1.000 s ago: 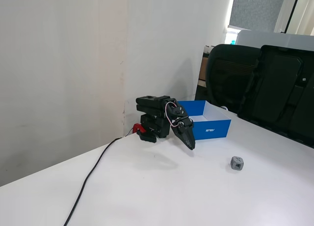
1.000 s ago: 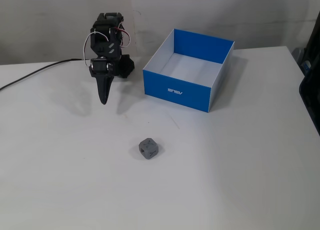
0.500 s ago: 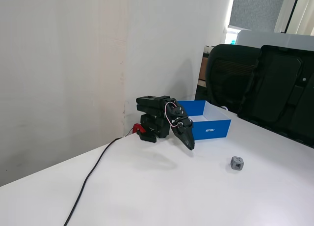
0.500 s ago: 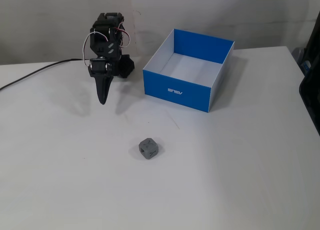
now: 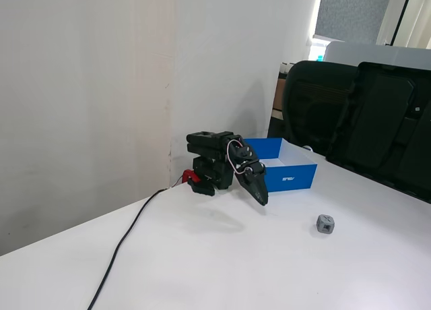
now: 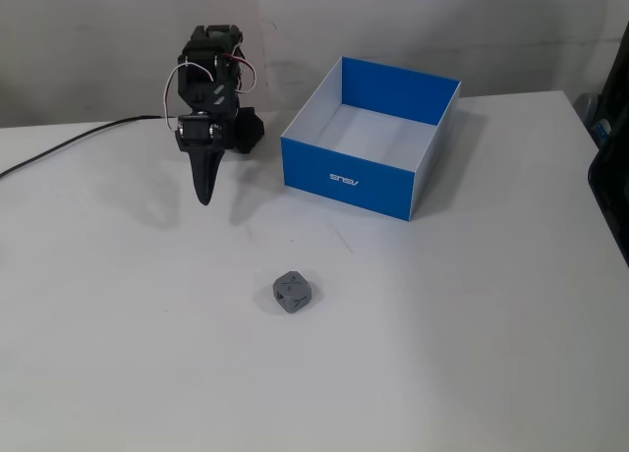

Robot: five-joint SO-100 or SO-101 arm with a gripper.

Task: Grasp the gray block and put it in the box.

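Nearest the camera in the fixed view that looks down the table, the gray block (image 6: 293,293) sits alone on the white table (image 6: 472,354), free on every side and roughly cube-shaped, so no long axis forces a particular approach. Farther back and to the left in that view hangs the gripper (image 6: 203,195), its fingers pressed together into one dark downward point with no gap showing between them — the jaws are closed and empty. The relation that matters is this: the block lies forward of the tip and off to its right in that view, well apart from it, so the arm would likely have to reach outward and swing that way, opening the jaws first. In the other fixed view, the gripper (image 5: 262,201) points down and toward the block (image 5: 325,224), which lies to its right there, nearer the camera. Behind the block and right of the arm stands the blue box (image 6: 344,182), its white inside empty — the block is outside it, short of its logo wall.
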